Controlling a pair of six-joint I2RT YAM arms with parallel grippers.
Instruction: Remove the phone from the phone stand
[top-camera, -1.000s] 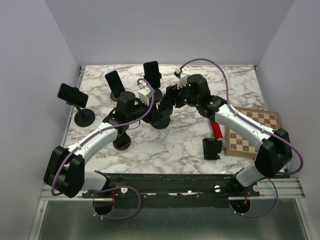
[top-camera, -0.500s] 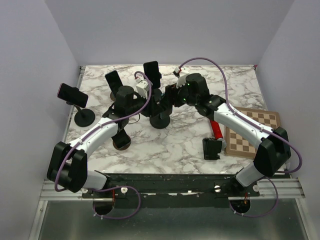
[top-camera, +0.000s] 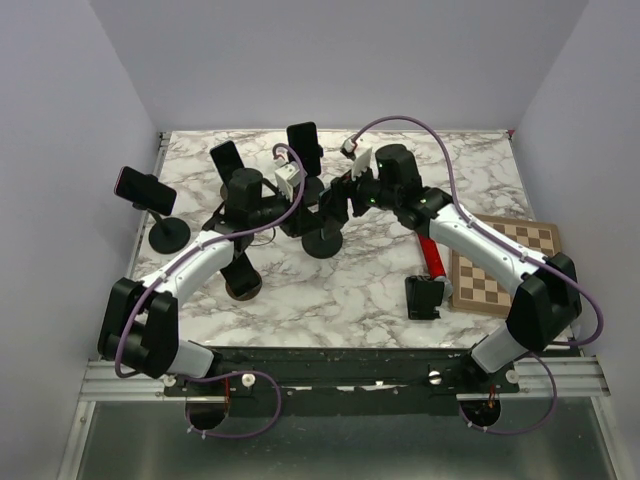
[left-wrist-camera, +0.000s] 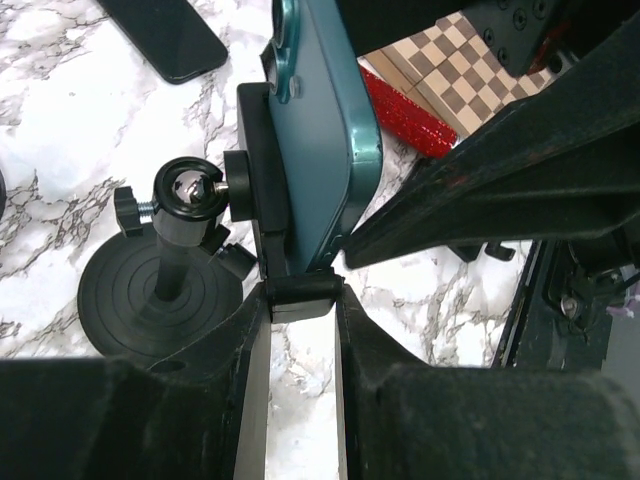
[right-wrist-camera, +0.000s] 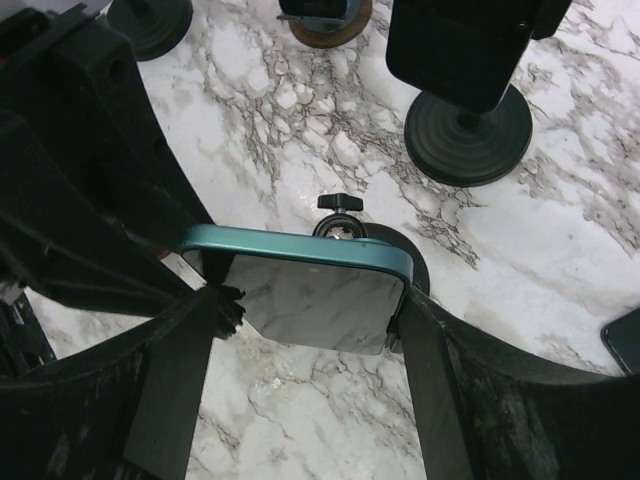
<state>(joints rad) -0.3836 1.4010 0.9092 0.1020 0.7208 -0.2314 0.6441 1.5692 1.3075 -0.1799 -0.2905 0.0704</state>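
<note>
Left wrist view is showing the left end effector (left-wrist-camera: 300, 300) nearly closed, pinching the phone stand (left-wrist-camera: 185, 200) at its lower bracket, apparently steadying it on the worktop (left-wrist-camera: 60, 120). The phone (left-wrist-camera: 320, 130) is sitting upright in the cradle. The right end effector (right-wrist-camera: 305, 320), moderately open, is gripping its side edges, presumably for lifting out.

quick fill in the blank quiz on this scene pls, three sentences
The phone gripped by the right gripper is ___ in colour.
The left gripper pinches the phone stand, whose base is ___ in shape.
The tube beside the chessboard is ___ in colour.
Missing: teal; round; red.
</note>
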